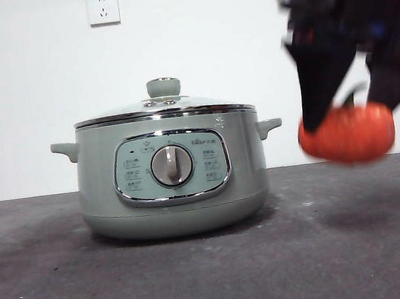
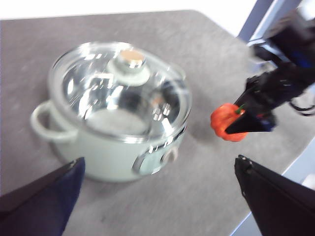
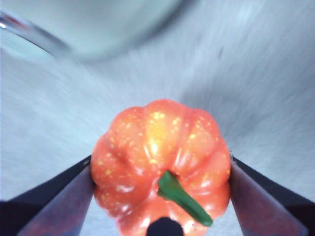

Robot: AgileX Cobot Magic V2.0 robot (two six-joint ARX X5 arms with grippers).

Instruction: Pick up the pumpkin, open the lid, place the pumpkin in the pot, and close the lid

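My right gripper grips the pumpkin between both jaws, holding it off the table beside the pot on its dial side, stem up towards my wrist. My left gripper hangs with its jaws spread wide and empty above the table near the pot. The lid sits on the pot.

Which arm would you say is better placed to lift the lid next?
Left. The right gripper is shut on the pumpkin, held above the table beside the pot. The left gripper is open and empty, near the lid.
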